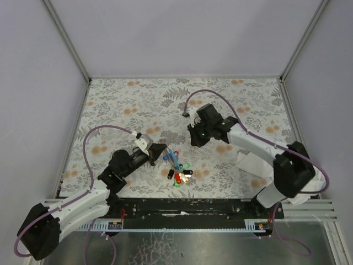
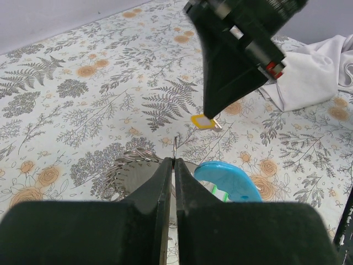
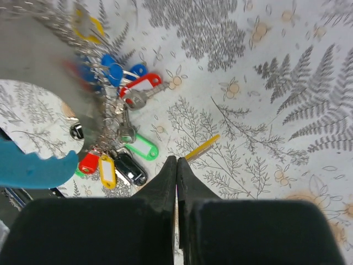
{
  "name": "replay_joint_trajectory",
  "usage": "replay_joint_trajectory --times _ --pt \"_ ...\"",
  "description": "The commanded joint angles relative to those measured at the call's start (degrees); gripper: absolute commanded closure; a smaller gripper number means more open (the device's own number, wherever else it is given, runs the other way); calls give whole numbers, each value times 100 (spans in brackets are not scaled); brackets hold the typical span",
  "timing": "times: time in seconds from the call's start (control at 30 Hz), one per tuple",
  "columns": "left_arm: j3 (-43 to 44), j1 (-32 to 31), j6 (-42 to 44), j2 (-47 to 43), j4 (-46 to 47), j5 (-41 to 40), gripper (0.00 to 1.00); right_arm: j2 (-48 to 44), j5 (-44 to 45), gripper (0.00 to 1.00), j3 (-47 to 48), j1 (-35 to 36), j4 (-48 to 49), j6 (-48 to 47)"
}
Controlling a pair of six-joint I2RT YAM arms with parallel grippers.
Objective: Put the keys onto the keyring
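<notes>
We see the keys (image 1: 179, 174) bunched on the bench (image 1: 138, 99) close to the middle of its near edge, with the blue strap (image 1: 175, 160) curling off them. The left pincer (image 1: 161, 149) comes in from the near-left corner. Its jaws are pressed together on a thin metal sliver of the keyring (image 2: 175, 142).

The right pincer (image 1: 196, 141) hangs just beyond the bunch, towards the far edge. Its jaws are narrowed onto the yellow-headed key (image 2: 203, 120), which is held above the surface. A white cloth (image 1: 251, 164) lies crumpled towards the near-right corner, beside the right arm. From both pincers to the far edge and the side edges, we see only flowered surface.
</notes>
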Motion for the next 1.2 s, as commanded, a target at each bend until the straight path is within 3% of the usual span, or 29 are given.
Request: replay_joint_trajectory --times 0.0,0.3,0.5,0.77,0.97,1.17 --pt "99 -24 47 -132 158 119 100 -953 20 100 -669 48 1358 -251" --pt "111 -24 93 -322 99 448 100 -2526 -223 100 -2175 53 3813 -531" --pt "211 -64 217 -418 -67 689 100 -2663 -619 100 -2114 53 3664 -734" --pt "323 -178 563 -617 -201 1294 100 -3185 -1634 100 -3038 44 5462 -356" --pt "419 -178 947 -441 -187 1661 100 -3507 -2041 100 -3188 1 5428 -759" --pt "709 -174 1307 -178 -332 1977 100 -3586 -3078 100 -3250 -97 5573 -1005"
